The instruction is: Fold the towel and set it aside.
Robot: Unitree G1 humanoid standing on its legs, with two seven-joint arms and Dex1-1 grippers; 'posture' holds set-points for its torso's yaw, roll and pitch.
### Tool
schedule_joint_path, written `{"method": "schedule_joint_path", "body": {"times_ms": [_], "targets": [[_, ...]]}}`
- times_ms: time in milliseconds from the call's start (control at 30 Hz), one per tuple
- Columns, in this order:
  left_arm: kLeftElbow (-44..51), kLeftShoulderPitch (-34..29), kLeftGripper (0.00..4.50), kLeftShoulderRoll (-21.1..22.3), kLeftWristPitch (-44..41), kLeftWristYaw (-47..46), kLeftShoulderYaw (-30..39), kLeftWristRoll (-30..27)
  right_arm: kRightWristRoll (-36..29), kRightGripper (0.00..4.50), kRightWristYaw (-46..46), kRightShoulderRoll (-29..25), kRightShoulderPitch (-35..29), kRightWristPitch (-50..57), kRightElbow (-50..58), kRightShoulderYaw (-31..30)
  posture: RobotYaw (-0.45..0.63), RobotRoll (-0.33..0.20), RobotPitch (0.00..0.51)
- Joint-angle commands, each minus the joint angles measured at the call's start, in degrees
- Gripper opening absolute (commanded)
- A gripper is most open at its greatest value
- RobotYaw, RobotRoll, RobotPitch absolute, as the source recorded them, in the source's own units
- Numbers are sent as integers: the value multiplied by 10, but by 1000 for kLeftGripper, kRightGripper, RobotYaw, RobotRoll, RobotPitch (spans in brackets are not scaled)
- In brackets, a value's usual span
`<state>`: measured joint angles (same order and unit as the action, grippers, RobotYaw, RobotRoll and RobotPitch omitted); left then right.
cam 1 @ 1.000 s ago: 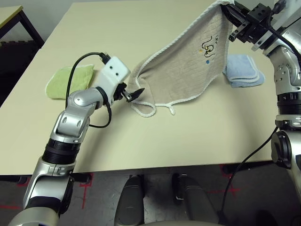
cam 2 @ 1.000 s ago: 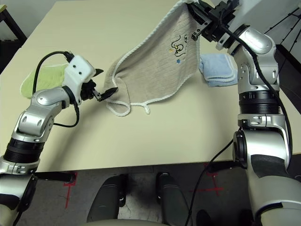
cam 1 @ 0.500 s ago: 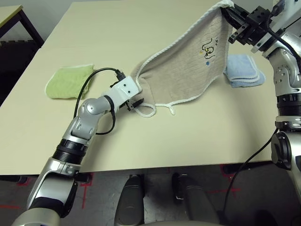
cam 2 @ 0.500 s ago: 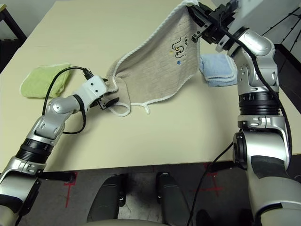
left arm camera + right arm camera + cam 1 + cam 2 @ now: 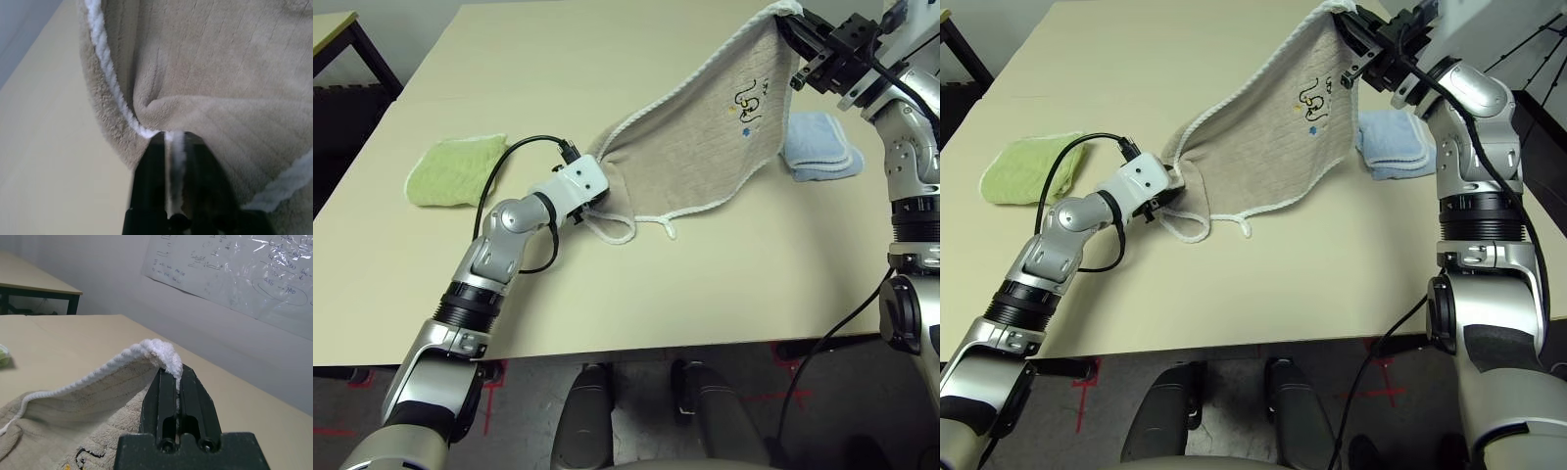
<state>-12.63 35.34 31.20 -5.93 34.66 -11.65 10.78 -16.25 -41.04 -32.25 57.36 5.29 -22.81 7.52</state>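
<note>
The towel hangs stretched between the two arms over the bench: one corner is raised high at the far right, the cloth slopes down toward the left, and its low edge with a small white loop trails on the bench top. The right gripper is clenched on the top corner, the white trim pinched between its black fingers. The left gripper is low at the towel's near left edge, and the wrist view shows its fingers still closing with the white trim between them, so it is not yet grasping the towel there; from the head views the fingertips are hidden behind the white wrist housing, so how deep the bite will go is hard to tell. A green folded towel lies on the bench to the left, well apart, and a light blue folded towel sits on the right, partly behind the hanging cloth. Step in hand looks like securing the second hold ahead of the fold; no fold is made yet. The next move probably calls for closing the left grip and lifting that edge so the cloth hangs clear and flat, then bringing one held edge over to the other, watching that the thin trim does not slip out of the left pinch.
</note>
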Motion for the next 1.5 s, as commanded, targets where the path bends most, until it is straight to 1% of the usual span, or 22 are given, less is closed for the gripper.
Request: {"method": "schedule_joint_path", "body": {"times_ms": [33,200,400,633,767,867,1033,1167,1300,1500], "targets": [[-4,-11,31,10,4,-1,1,12,3,0,1,-6,-2,-3,1,7,144,0,177],[-7,-12,31,20,10,5,-1,16,3,0,0,-5,-1,-4,-2,6,146,0,177],[-7,-8,31,18,9,7,-1,13,3,0,0,-5,-2,-3,1,6,143,0,176],[-20,42,31,9,-42,-32,69,-23,9,0,7,-10,-9,7,-1,9,148,0,178],[-32,54,31,11,-53,-56,101,-31,17,0,21,-16,-26,28,1,7,157,0,176],[-36,56,31,13,-56,-69,112,-29,34,0,33,-26,-44,48,-3,-1,162,0,177],[-48,62,31,12,-55,-92,117,-21,66,0,51,-40,-76,98,-1,-12,161,0,174],[-75,78,31,10,-47,-114,113,-14,92,0,64,-47,-102,111,-7,-18,161,0,174],[-102,95,31,8,-38,-131,109,-8,104,0,77,-51,-127,116,-9,-13,151,0,170],[-151,131,31,8,-21,-157,101,5,121,0,104,-60,-122,92,-45,-4,138,0,170]]}}
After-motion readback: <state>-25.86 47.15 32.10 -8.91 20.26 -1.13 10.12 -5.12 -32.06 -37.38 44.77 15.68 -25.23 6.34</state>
